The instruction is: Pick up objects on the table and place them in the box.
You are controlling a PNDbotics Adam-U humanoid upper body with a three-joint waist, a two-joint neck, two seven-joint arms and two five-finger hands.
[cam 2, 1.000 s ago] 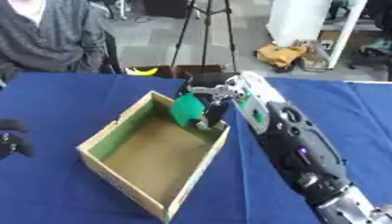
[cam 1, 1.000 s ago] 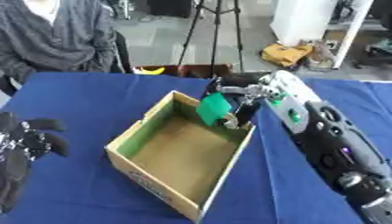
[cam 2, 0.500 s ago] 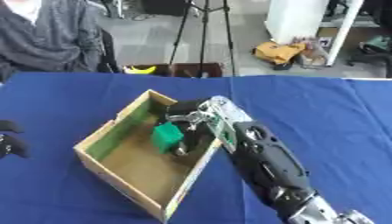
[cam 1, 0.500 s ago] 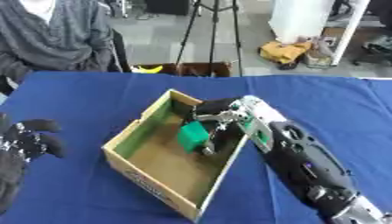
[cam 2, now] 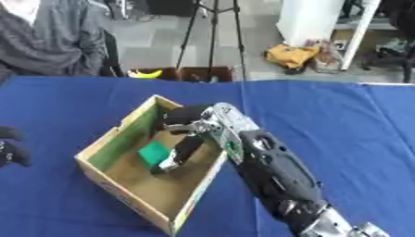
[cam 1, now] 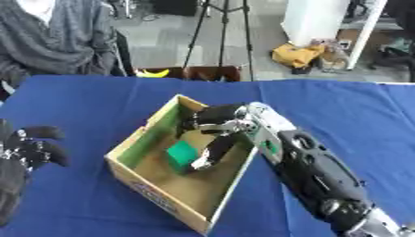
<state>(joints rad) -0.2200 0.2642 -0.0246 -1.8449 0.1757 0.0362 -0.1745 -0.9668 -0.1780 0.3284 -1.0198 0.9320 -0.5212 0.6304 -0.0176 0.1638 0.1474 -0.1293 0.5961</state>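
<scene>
At the left edge of the blue tabletop [cam 1: 97,106] the left hand [cam 1: 24,152] rests idle, fingers loosely curled and holding nothing, well apart from the work. Further right stands the open cardboard box [cam 1: 142,180], and on its floor lies a small green object [cam 1: 182,152], roughly square. The right hand [cam 1: 217,134] reaches down into the box, fingers extended and apparently released, their tips just beside the object's right edge. I judge the placing done; withdrawing calls for lifting up and right, away from it.
</scene>
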